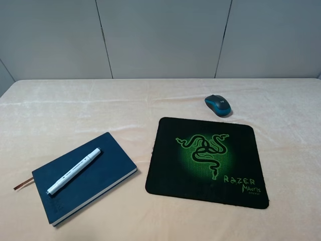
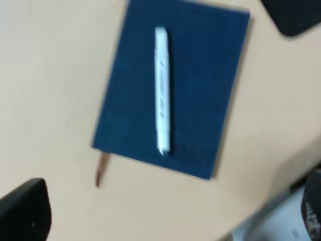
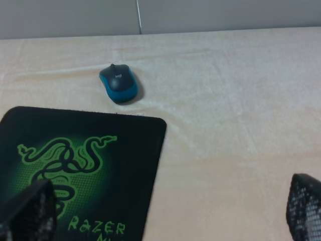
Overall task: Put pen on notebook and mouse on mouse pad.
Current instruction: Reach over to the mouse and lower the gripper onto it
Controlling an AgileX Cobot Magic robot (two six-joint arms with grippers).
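Pen [image 1: 74,170] lies on the notebook [image 1: 110,165]; mouse [image 1: 218,105] sits on the bare surface [image 1: 60,110], just beyond the far edge of the mouse pad [image 1: 168,173].
Only the wrist views show the hands: left hand [image 2: 170,201] above the notebook, right hand [image 3: 168,206] to the right of the mouse pad, each spread wide, holding nothing. The high view alone takes in all four things, on a pale peach surface before grey wall panels [image 1: 160,35].
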